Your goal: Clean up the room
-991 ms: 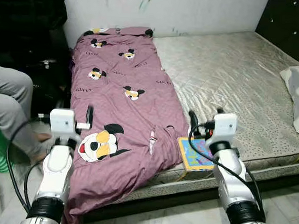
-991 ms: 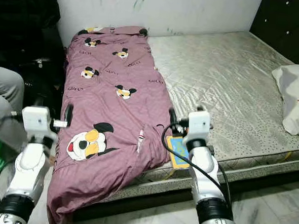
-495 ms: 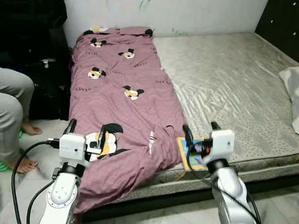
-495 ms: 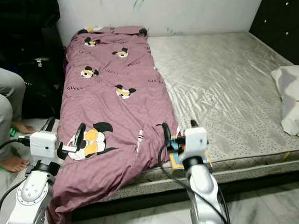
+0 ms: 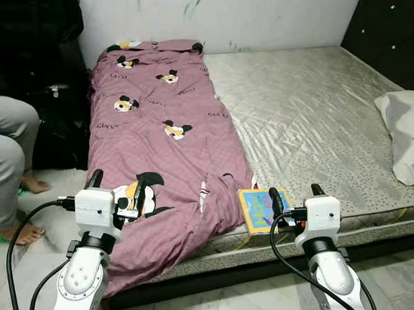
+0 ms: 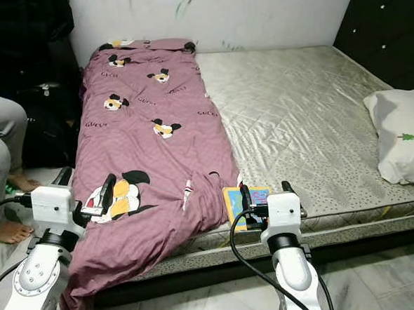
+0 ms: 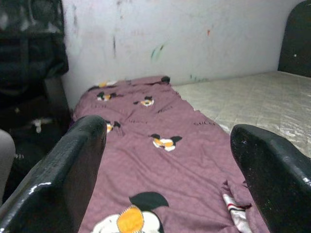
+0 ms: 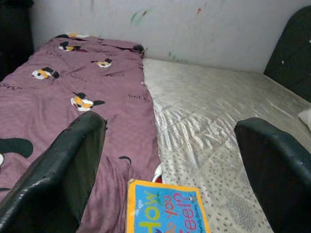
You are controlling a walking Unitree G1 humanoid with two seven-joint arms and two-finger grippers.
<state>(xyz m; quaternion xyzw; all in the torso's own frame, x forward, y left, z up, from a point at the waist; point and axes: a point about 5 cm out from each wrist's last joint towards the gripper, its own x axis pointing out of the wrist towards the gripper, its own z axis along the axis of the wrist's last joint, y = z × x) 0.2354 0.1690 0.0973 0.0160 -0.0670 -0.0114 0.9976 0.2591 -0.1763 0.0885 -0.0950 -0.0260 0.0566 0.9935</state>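
Observation:
A purple blanket (image 5: 165, 145) with cartoon mouse prints covers the left strip of the bare mattress (image 5: 315, 112) and hangs over its front edge. A blue and yellow picture book (image 5: 258, 209) lies flat at the mattress's front edge, just right of the blanket. My left gripper (image 5: 119, 178) is open above the hanging part of the blanket, with nothing between its fingers. My right gripper (image 5: 295, 190) is open and empty too, a little right of the book and nearer to me. In the right wrist view the book (image 8: 165, 206) lies low between the fingers (image 8: 73, 165).
A white pillow (image 5: 412, 136) lies at the mattress's right edge. A person's legs (image 5: 6, 157) and a black bag (image 5: 54, 117) are at the left beside the bed. A dark headboard (image 5: 404, 33) stands at the back right. Pale tiled floor (image 5: 240, 297) runs before the bed.
Both arms have drawn back toward me. The right gripper went from over the book to its right. The person's leg shifted, and the camera turned slightly.

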